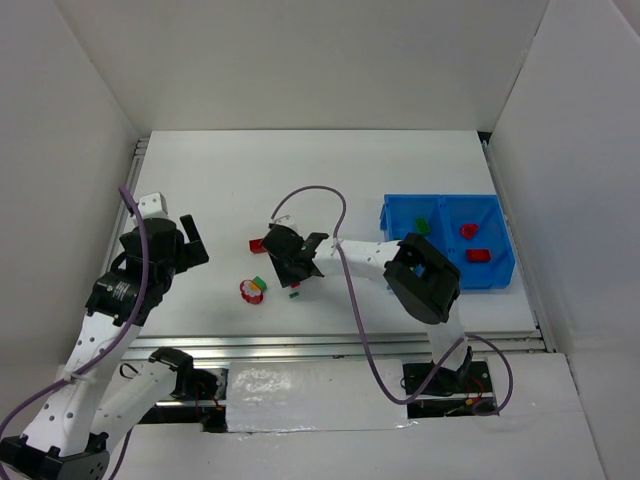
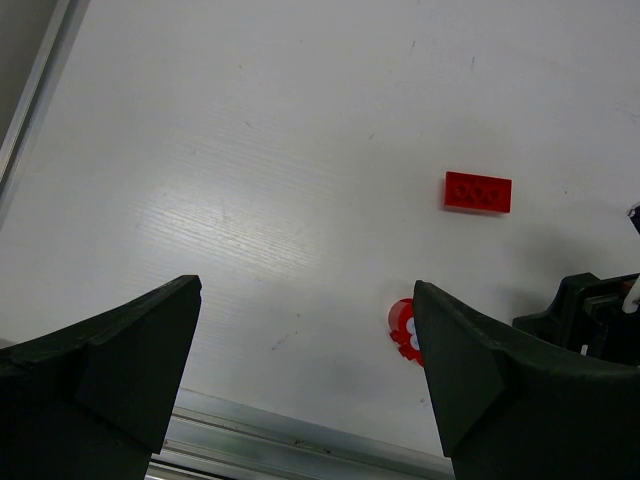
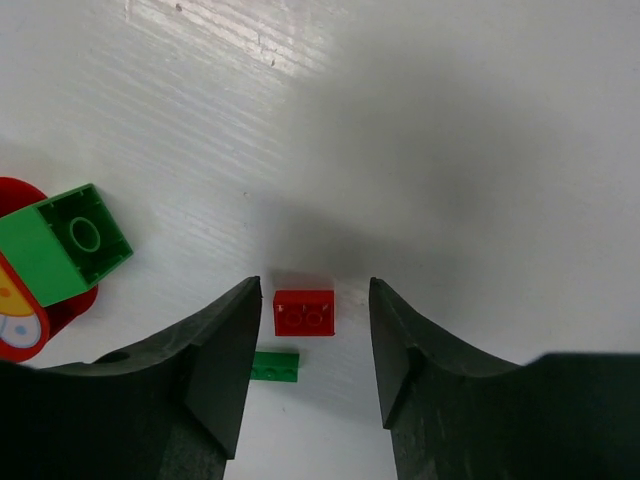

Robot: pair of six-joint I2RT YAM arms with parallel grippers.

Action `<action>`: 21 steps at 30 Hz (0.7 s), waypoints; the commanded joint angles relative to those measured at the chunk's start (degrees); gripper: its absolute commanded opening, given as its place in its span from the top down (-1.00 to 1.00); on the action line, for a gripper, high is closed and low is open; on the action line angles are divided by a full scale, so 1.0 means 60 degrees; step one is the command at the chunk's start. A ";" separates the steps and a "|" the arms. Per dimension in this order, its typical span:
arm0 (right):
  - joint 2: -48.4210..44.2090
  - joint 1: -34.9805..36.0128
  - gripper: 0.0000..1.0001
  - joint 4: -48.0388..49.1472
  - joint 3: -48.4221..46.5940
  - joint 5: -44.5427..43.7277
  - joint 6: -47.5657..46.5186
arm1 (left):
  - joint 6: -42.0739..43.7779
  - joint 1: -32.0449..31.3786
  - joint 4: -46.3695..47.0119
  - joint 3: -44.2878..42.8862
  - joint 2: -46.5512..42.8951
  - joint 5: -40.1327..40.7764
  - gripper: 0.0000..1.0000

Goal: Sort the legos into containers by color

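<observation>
My right gripper (image 3: pixel 316 298) stands open over the table, jaws on either side of a small red lego (image 3: pixel 304 312) without touching it. Just in front lies a thin green lego (image 3: pixel 274 366). To the left a green lego (image 3: pixel 75 240) rests on the round red-white piece (image 3: pixel 18 305). From above, the right gripper (image 1: pixel 297 264) is at the table's middle. The blue container (image 1: pixel 440 197) to its right holds a green lego (image 1: pixel 422 224) in its left compartment and two red legos (image 1: pixel 468 230) in its right one. My left gripper (image 2: pixel 307 300) is open and empty.
A loose red lego (image 2: pixel 478 192) lies beyond the left gripper, also seen from above (image 1: pixel 257 244). The round piece (image 2: pixel 402 325) sits close to the left gripper's right finger. An aluminium rail (image 1: pixel 350 345) runs along the table's near edge. White walls enclose the table.
</observation>
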State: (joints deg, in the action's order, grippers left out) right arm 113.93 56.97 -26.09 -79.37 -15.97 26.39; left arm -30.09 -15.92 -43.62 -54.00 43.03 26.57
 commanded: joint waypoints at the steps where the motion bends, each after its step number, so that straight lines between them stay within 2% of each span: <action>1: 0.0186 0.0056 -0.05 0.0349 -0.0013 0.0273 -0.0151 | 0.0166 0.0046 0.0311 -0.0082 -0.0022 -0.0092 -0.99; 9: 0.0025 0.0041 -0.07 0.0438 0.0163 0.0508 0.0010 | 0.0195 0.0046 0.0326 -0.0082 -0.0052 -0.0150 -0.99; 20: 0.0128 0.0056 0.28 0.0085 0.0134 0.0201 0.0054 | 0.0210 0.0046 0.0355 -0.0068 -0.0096 -0.0180 -0.99; 21: 0.0128 0.0070 0.38 0.0042 0.0104 0.0171 0.0054 | 0.0210 0.0046 0.0370 -0.0068 -0.0096 -0.0180 -0.99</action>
State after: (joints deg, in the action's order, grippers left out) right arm 114.83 57.01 -25.36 -78.63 -13.28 26.20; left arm -29.98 -15.92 -43.22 -54.00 42.96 25.65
